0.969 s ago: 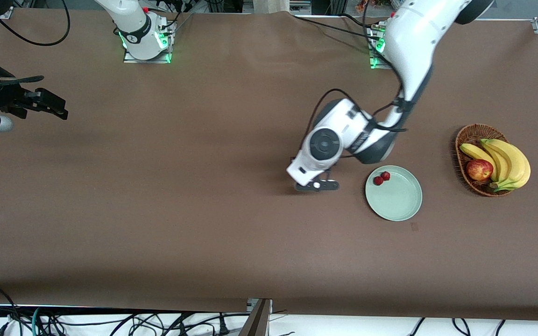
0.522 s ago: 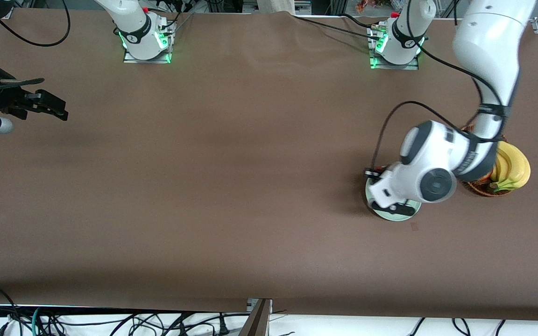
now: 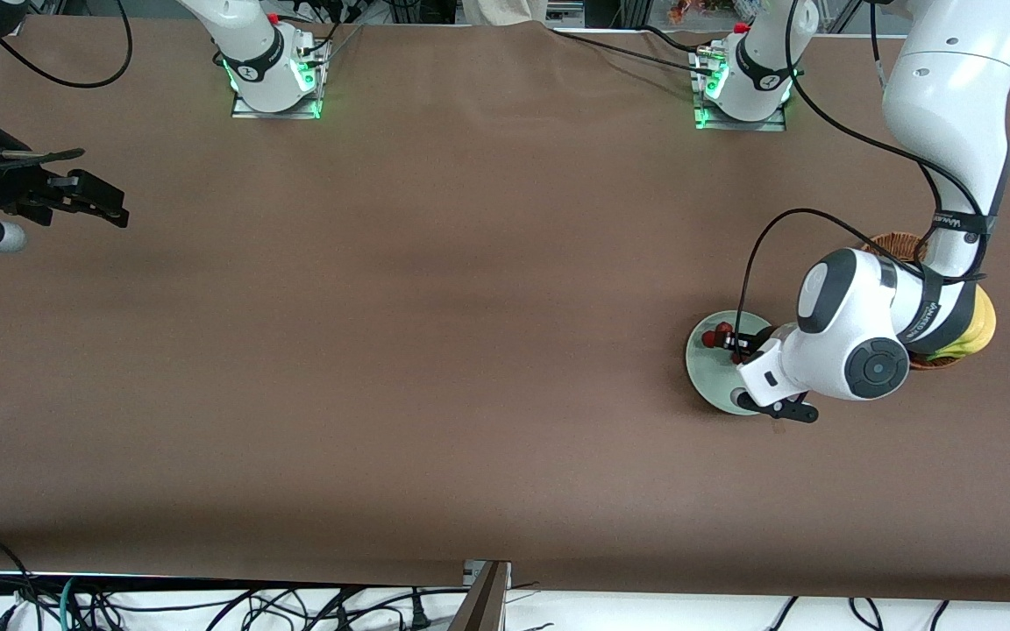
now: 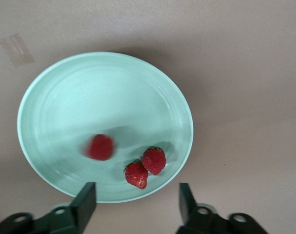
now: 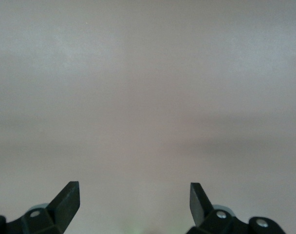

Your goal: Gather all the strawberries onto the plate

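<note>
The left claw (image 4: 136, 207) hangs over the pale green plate (image 4: 50, 97), its fingers spread wide with nothing between them. On the plate I count three strawberries (image 4: 138, 163): two lie touching each other near the rim, and the third strawberry (image 4: 101, 147) sits just beside them, smeared in the wrist view as if rolling. From the front, the arm covers much of the plate (image 3: 705, 368), which sits beside the wicker basket (image 3: 895, 241) of fruit.

The right claw (image 3: 88, 200) waits released over bare worktop (image 3: 435, 350) at the right arm's end, well apart from everything.

The collecting looks done, I think. The risk I see is the loose berry: the plate is shallow, and if it carries any speed it could roll over the rim onto the worktop. The spread fingers hang well above the rim, so an upward pull-away should not clip the plate or scatter the three.
</note>
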Robot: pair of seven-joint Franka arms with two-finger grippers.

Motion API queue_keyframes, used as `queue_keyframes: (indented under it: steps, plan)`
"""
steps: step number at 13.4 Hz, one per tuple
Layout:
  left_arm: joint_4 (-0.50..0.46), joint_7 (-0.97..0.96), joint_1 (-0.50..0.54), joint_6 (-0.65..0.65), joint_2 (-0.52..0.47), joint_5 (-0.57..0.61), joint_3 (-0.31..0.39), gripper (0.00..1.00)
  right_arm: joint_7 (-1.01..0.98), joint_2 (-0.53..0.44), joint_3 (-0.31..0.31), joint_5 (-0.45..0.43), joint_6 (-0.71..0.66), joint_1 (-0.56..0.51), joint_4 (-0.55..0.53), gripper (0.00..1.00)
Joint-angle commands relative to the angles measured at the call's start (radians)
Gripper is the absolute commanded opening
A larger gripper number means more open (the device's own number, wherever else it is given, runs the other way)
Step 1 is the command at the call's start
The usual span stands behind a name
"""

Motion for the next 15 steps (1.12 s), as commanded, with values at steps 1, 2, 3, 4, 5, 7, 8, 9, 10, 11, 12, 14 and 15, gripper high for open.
queue_keyframes:
  steps: [1, 2, 3, 4, 5, 7, 8, 9, 10, 11, 12, 14, 15]
  plan:
    - [0.008, 0.044, 0.021, -0.001, -0.012, 0.021, -0.014, 1.0, -0.015, -0.005, 0.009, -0.007, 0.0, -0.009, -0.005, 1.0]
    - [0.017, 0.053, 0.03, -0.002, -0.026, 0.019, -0.014, 1.0, -0.015, -0.005, 0.009, -0.007, 0.0, -0.009, -0.005, 1.0]
    - [0.042, 0.073, 0.044, -0.02, -0.049, 0.018, -0.019, 1.0, -0.015, -0.005, 0.009, -0.007, 0.0, -0.009, -0.005, 1.0]
    - [0.056, 0.097, 0.047, -0.059, -0.084, 0.016, -0.021, 1.0, -0.015, -0.005, 0.009, -0.007, 0.0, -0.009, -0.003, 1.0]
    - [0.08, 0.117, 0.046, -0.112, -0.127, 0.018, -0.019, 1.0, -0.015, -0.003, 0.009, -0.007, 0.0, -0.009, 0.001, 1.0]
    - [0.097, 0.125, 0.053, -0.224, -0.214, 0.013, -0.021, 1.0, -0.015, -0.003, 0.009, -0.006, 0.0, -0.009, 0.001, 1.0]
    - [0.097, 0.127, 0.07, -0.244, -0.269, -0.002, -0.021, 1.0, -0.015, -0.003, 0.009, -0.006, 0.0, -0.009, 0.001, 1.0]
    - [0.096, 0.128, 0.084, -0.257, -0.32, -0.026, -0.019, 1.0, -0.017, -0.003, 0.009, -0.006, 0.0, -0.009, 0.001, 1.0]
    - [0.096, 0.14, 0.09, -0.289, -0.362, -0.042, -0.019, 1.0, -0.018, -0.002, 0.009, -0.006, 0.002, -0.009, 0.001, 1.0]
    - [0.097, 0.144, 0.09, -0.336, -0.403, -0.047, -0.017, 1.0, -0.018, 0.0, 0.009, -0.006, 0.0, -0.009, 0.001, 1.0]
    - [0.076, 0.147, 0.09, -0.34, -0.466, -0.063, -0.008, 1.0, -0.02, 0.001, 0.009, -0.006, 0.0, -0.009, 0.003, 1.0]
    - [-0.011, 0.141, 0.042, -0.331, -0.561, -0.098, 0.098, 1.0, -0.02, 0.001, 0.009, -0.006, 0.0, -0.009, 0.003, 1.0]
    - [-0.048, 0.136, -0.065, -0.323, -0.598, -0.153, 0.249, 1.0, -0.018, 0.001, 0.009, -0.006, 0.0, -0.009, 0.003, 1.0]
